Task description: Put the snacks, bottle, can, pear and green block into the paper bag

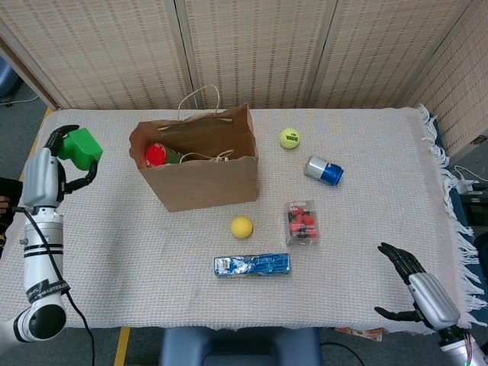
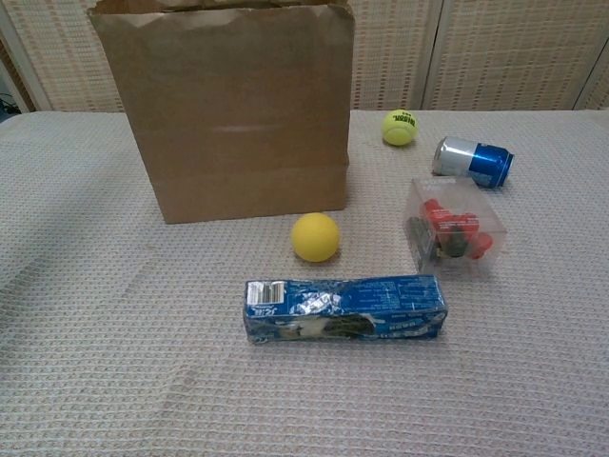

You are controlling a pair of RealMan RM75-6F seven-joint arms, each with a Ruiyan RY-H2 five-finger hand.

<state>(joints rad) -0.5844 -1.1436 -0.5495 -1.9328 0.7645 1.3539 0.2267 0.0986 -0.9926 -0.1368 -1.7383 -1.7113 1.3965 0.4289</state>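
Observation:
My left hand [image 1: 47, 164] is raised at the far left of the head view and holds the green block [image 1: 80, 146], left of the brown paper bag [image 1: 204, 180]. A red-capped bottle [image 1: 157, 155] lies inside the bag. On the cloth lie the blue snack packet [image 1: 252, 264], the clear box of red snacks [image 1: 303, 222], the blue can [image 1: 323, 170] on its side and a round yellow fruit [image 1: 242, 226]. My right hand [image 1: 415, 284] hovers open at the table's front right corner. The chest view shows the bag [image 2: 228, 109] and snacks [image 2: 344, 308] but neither hand.
A yellow tennis ball [image 1: 289, 138] lies behind the can [image 2: 474, 160]. The white woven cloth [image 1: 381, 221] covers the whole table, with a fringe on its right edge. Wicker screens stand behind the table.

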